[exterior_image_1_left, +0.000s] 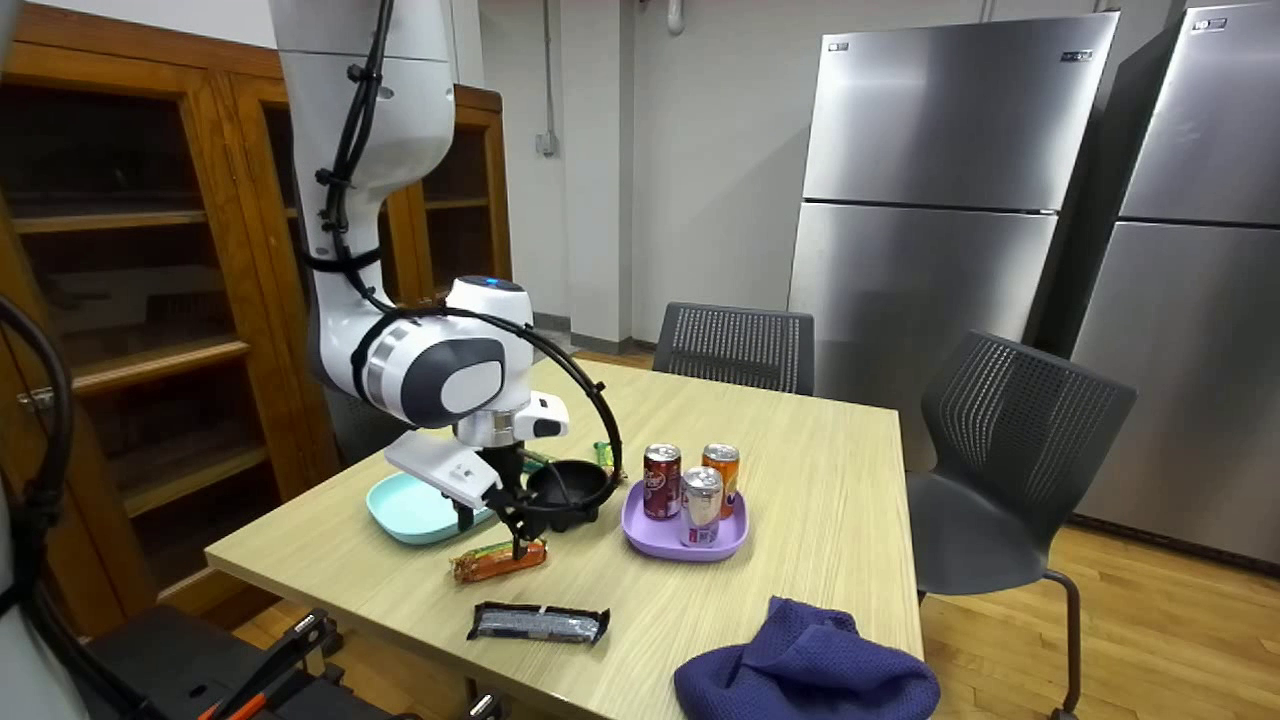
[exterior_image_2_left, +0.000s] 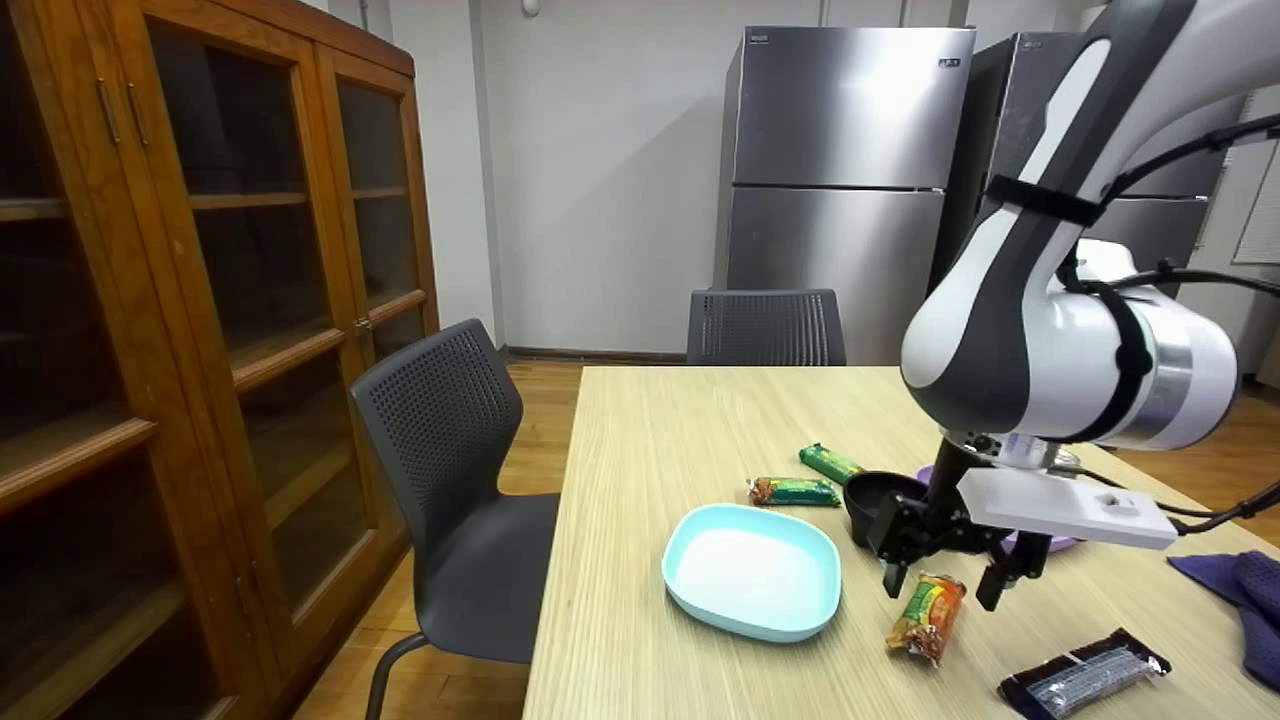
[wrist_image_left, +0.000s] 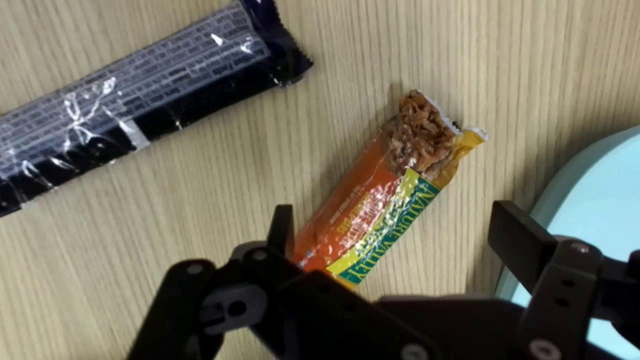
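Observation:
My gripper (wrist_image_left: 394, 222) is open and points down above the table, with nothing held. Below it lies an orange and green granola bar (wrist_image_left: 360, 205), its wrapper partly clear at the far end. The bar slants across the gap in the wrist view, its near end partly hidden behind the left finger. In an exterior view the fingertips straddle the bar (exterior_image_2_left: 927, 617) and look slightly above the table. A dark wrapped bar (wrist_image_left: 135, 95) lies off to the left. Close by the right finger is the rim of a light blue plate (wrist_image_left: 555, 195).
A black bowl (exterior_image_2_left: 880, 488) stands behind the gripper, near two green bars, one (exterior_image_2_left: 795, 491) of them flat beside the blue plate. A purple plate (exterior_image_1_left: 650, 540) carries a dark red can (exterior_image_1_left: 661, 482), an orange can (exterior_image_1_left: 728, 465) and a silver can (exterior_image_1_left: 702, 505). A blue cloth (exterior_image_1_left: 805, 670) lies crumpled.

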